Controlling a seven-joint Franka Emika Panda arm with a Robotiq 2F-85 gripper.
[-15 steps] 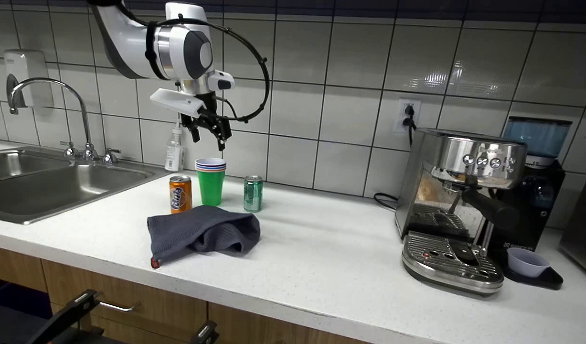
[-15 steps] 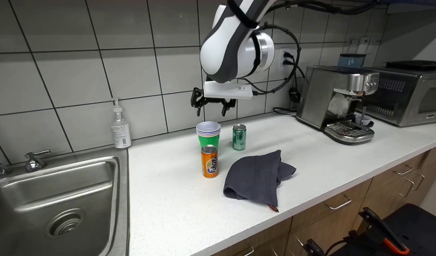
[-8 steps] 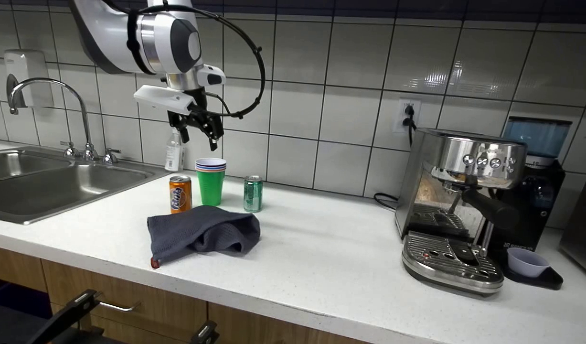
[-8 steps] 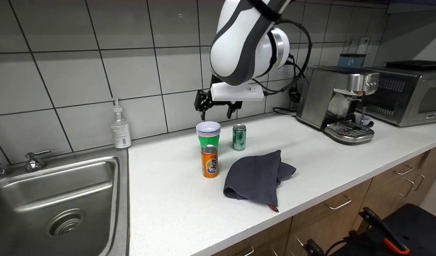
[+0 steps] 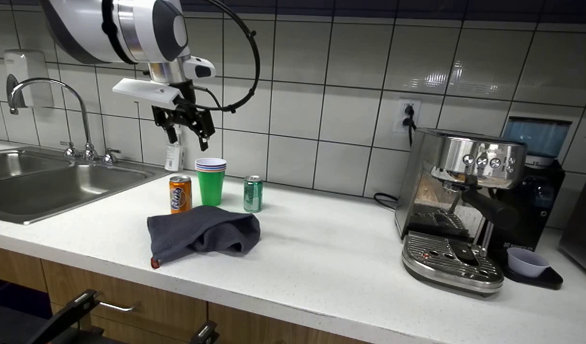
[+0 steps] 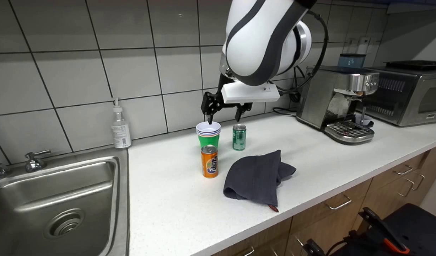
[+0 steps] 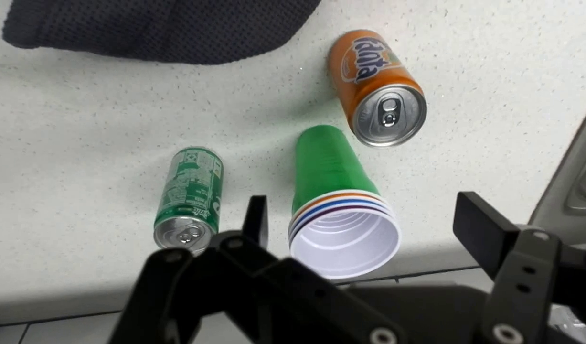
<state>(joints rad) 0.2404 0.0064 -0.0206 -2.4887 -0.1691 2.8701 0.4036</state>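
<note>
My gripper (image 5: 188, 143) is open and empty above the counter; it also shows in an exterior view (image 6: 224, 120) and the wrist view (image 7: 362, 217). It is nearest to a stack of nested cups (image 5: 210, 187), green outside with white insides and coloured rims, standing upright. In the wrist view the stack (image 7: 328, 165) shows between the fingers, apart from both. An orange Fanta can (image 7: 369, 86) stands close beside the stack. A small green can (image 7: 192, 186) stands on its opposite side. A dark grey cloth (image 6: 255, 176) lies crumpled in front, with a red tip (image 5: 154, 263) poking out.
A steel sink (image 6: 122, 199) with a faucet (image 5: 85, 114) is set in the counter. A soap bottle (image 6: 120, 131) stands by the tiled wall. An espresso machine (image 5: 469, 160) and a microwave (image 6: 406, 92) stand farther along. The counter edge (image 5: 226, 296) runs along the front.
The arm and open gripper have moved left in an exterior view, and right and slightly down in an exterior view. The cups, cans and cloth have not moved.
</note>
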